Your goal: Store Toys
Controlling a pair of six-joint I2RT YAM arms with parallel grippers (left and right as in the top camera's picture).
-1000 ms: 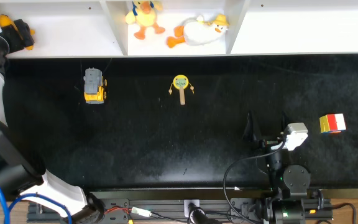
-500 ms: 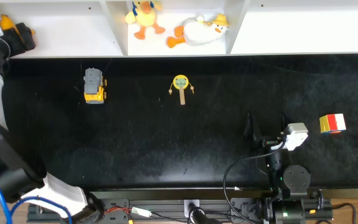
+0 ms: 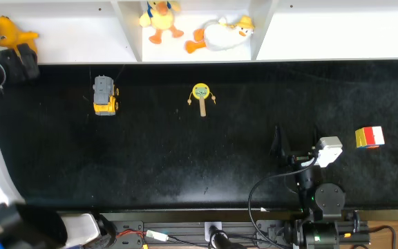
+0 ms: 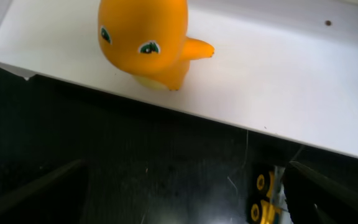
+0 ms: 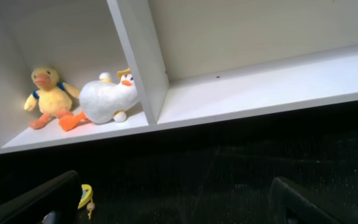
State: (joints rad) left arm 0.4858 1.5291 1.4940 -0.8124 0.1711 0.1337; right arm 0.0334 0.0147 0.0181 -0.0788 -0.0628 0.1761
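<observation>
We see the left gripper (image 4: 185, 180) spread wide and empty just in front of the shelf (image 4: 303, 93), whose left compartment holds the orange toy (image 4: 145, 43). The right gripper (image 5: 174, 180) also gapes with nothing in it. On the black table (image 3: 185, 159) lie the yellow truck (image 3: 104, 95), rattle (image 3: 201, 97) and cube (image 3: 369, 137).
</observation>
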